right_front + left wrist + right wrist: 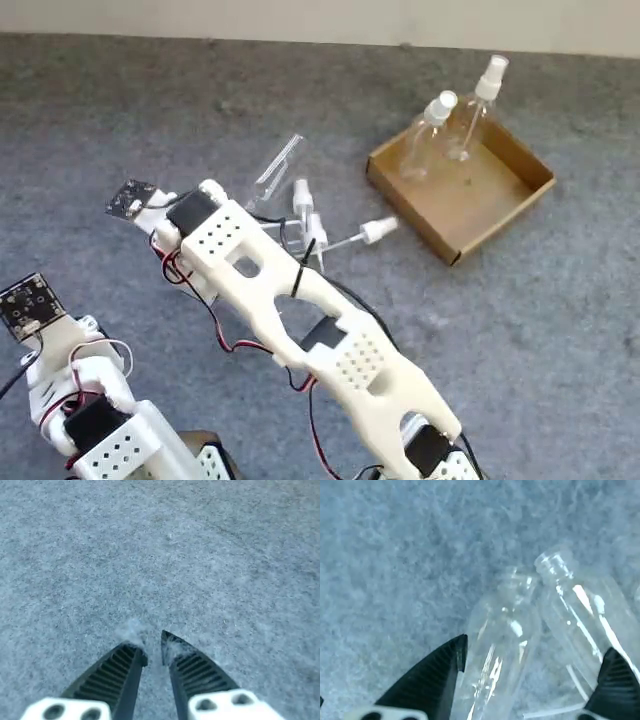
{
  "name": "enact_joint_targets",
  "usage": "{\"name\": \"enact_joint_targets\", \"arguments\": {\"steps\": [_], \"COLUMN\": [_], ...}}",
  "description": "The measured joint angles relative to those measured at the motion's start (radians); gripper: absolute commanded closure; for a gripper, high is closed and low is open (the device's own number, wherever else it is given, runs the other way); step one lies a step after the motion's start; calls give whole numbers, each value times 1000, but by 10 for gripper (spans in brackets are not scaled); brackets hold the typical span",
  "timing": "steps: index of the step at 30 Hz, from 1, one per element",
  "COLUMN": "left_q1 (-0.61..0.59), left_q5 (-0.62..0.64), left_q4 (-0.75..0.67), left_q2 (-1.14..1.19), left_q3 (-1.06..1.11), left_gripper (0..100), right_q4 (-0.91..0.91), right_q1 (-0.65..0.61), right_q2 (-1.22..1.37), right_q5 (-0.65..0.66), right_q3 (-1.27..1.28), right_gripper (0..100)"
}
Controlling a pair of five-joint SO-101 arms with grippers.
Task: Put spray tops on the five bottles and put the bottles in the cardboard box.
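White perforated-plastic right arm (340, 345): stretched long and low from the near edge toward the middle, bent slightly at the elbow, with red and black wires (215, 320) looped beside the joints. Black-fingered right gripper (536, 647): spread wide, tips pointed downward. White perforated-plastic left arm (110, 430): folded close at the near left corner, wrist raised. Black ribbed left gripper (153, 647): drawn together to a thin slit, aimed down and forward.

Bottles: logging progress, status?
Left end effector shut, empty. Right end effector open over two uncapped bottles. Two capped bottles in cardboard box. Spray tops loose nearby.
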Motion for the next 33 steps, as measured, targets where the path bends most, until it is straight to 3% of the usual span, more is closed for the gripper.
{"name": "enact_joint_targets", "arguments": {"steps": [7,26,33], "left_q1": [0,84,84], "left_q5": [0,0,0], "left_q4": [0,0,0], "left_q2": [0,0,0], "left_q3": [0,0,0], "left_gripper": [993,995,995], "right_q4": [20,61,86], "right_q1": [5,2,-21], "right_q2": [91,167,166], "right_q5": [-2,-2,-109], "right_q3": [-141,-203,-203], "right_gripper": [638,638,638]}}
